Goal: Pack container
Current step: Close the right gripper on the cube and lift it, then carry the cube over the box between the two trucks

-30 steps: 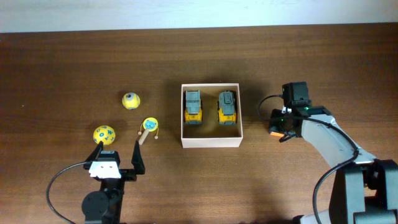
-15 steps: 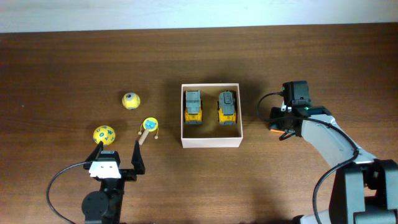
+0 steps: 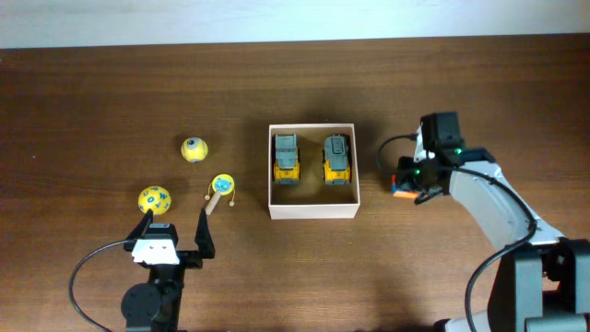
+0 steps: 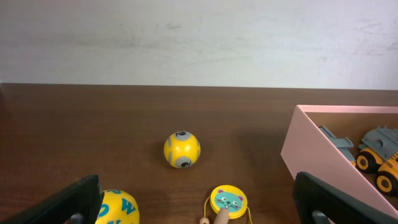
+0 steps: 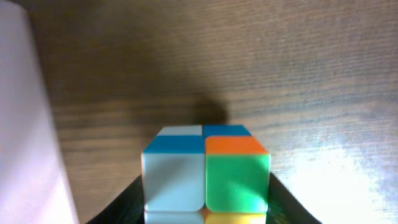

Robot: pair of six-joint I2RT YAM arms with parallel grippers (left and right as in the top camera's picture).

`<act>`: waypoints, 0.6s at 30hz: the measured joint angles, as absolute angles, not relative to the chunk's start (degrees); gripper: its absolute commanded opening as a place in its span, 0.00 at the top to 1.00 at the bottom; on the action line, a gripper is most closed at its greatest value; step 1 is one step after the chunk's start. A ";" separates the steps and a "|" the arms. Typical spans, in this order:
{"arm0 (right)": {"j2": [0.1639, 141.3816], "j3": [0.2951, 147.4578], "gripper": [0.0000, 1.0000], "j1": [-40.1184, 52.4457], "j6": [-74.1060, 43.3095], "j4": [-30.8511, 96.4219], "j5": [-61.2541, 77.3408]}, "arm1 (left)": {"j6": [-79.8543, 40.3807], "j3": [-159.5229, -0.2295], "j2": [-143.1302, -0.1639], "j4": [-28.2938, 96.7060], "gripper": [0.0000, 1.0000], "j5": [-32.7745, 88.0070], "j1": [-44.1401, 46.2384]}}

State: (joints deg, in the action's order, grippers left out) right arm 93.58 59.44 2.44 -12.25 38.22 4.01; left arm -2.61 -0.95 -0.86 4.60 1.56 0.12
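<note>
bench (image 3: 92, 83): dark brown wood grain, carries everything in view.

container (image 3: 312, 210): square shallow open-topped box, white outer walls, tan cardboard inside. sits near the middle of the bench, flat, between the 2 arms. the left wrist view shows its far left corner at the right edge; the right wrist view shows 1 pale wall along the left edge.

right gripper (image 3: 410, 182): just right of the container, outside it, apart from the wall. jaws part closed and clamped on a small multi-coloured puzzle cube (image 5: 205, 180), 1 dark finger on each side. visible cube faces: blue and orange on top, pale grey and green in front. a dark shadow lies on the bench beyond the cube.

left gripper (image 3: 175, 231): near the front left of the bench, jaws spread wide, nothing between them.

2 yellow-and-grey toy trucks (image 3: 287, 159) (image 3: 337, 159): inside the container, side by side, in its rear half.

yellow ball with blue markings (image 3: 154, 199): on the bench, just ahead of the left gripper's left finger.

yellow ball with a grey eye spot (image 3: 194, 148): farther back, apart from the other toys.

round yellow rattle drum with a teal cat face and a wooden handle (image 3: 221, 187): between the balls and the container, touching neither.
</note>
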 measured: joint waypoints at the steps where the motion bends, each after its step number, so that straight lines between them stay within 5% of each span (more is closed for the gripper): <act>1: 93.58 60.69 0.62 2.44 -11.99 39.75 4.51 | -2.61 -0.95 -0.91 4.58 0.01 1.56 0.12; 9: 92.03 75.79 0.61 5.41 -8.80 52.27 6.61 | -2.61 -0.95 -0.95 4.60 0.01 1.54 0.12; 18: 90.70 82.43 0.61 17.34 -9.45 49.23 4.86 | -2.61 -0.95 -0.95 4.60 0.01 1.54 0.12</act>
